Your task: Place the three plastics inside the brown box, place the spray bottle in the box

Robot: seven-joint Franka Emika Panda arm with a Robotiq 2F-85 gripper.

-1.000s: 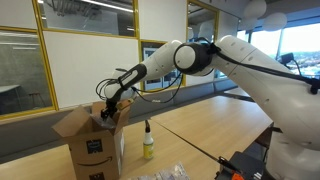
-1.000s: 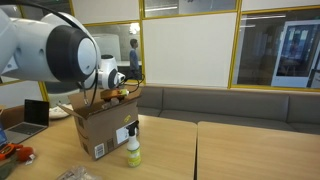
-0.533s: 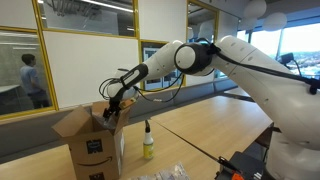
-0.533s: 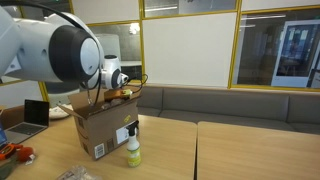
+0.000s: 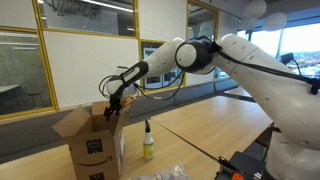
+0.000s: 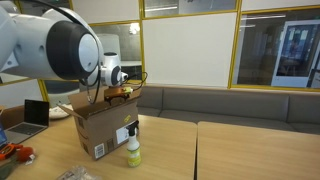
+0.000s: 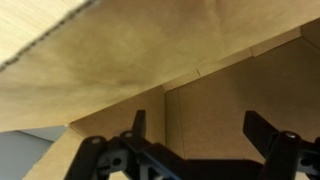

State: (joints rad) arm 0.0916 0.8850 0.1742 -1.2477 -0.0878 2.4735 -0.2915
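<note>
The brown cardboard box stands on the table with its flaps up; it also shows in an exterior view. My gripper hangs just over the box's open top, also seen in an exterior view. In the wrist view my gripper is open and empty, its two dark fingers wide apart over the box's brown inner walls. The spray bottle stands upright on the table beside the box. Crinkled clear plastic lies at the front of the table.
A laptop sits on the table to one side of the box. Dark gear with orange parts lies at the table's near corner. A padded bench runs along the glass wall. The table top stretches away from the box.
My gripper has risen slightly over the box opening. A person behind the glass has walked out of view.
</note>
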